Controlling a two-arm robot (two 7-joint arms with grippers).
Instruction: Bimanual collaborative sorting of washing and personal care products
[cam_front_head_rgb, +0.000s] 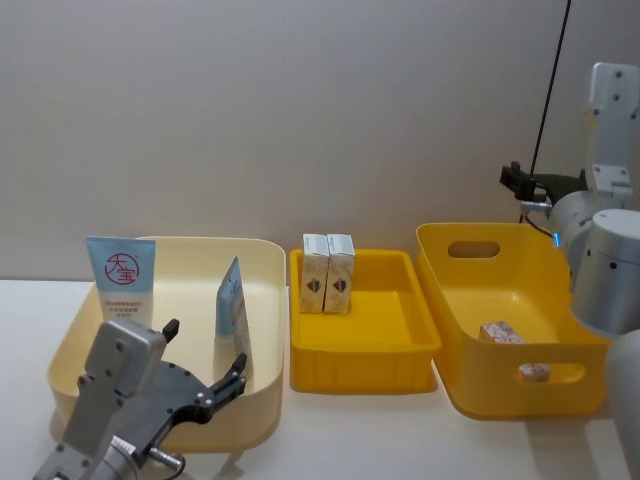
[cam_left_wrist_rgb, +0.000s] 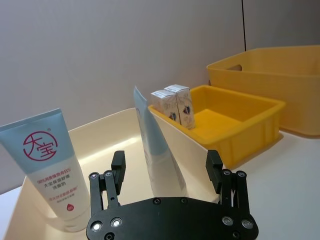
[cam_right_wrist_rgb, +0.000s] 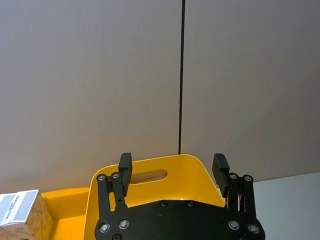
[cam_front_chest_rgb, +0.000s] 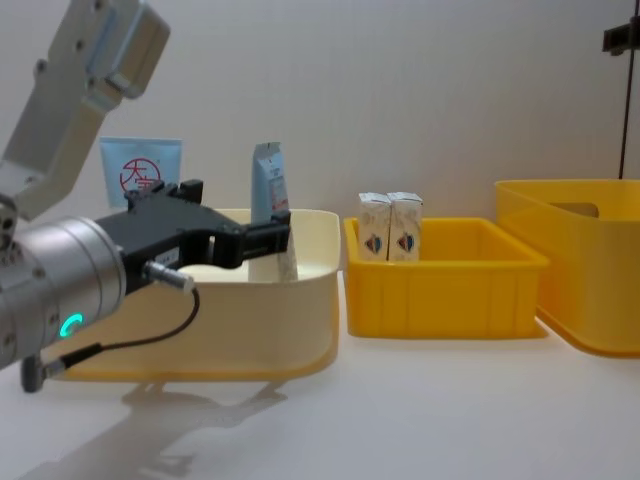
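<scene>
Left gripper (cam_front_head_rgb: 205, 345) hovers at the near side of the cream bin (cam_front_head_rgb: 200, 241), jaws wide open and empty. The tall blue-grey tube (cam_front_head_rgb: 232, 305) stands upright just ahead, in line with the gap. Square your jaws to its flat faces and close only once both fingers (cam_left_wrist_rgb: 118, 165) flank it, clear of the bin wall. To the left, the light blue tube with red logo (cam_front_head_rgb: 120, 275) stands by the bin's left side. Two beige cartons (cam_front_head_rgb: 328, 273) stand in the shallow yellow tray (cam_front_head_rgb: 365, 351). Right gripper (cam_right_wrist_rgb: 172, 162) hangs open and empty above the deep yellow bin (cam_front_head_rgb: 520, 262).
</scene>
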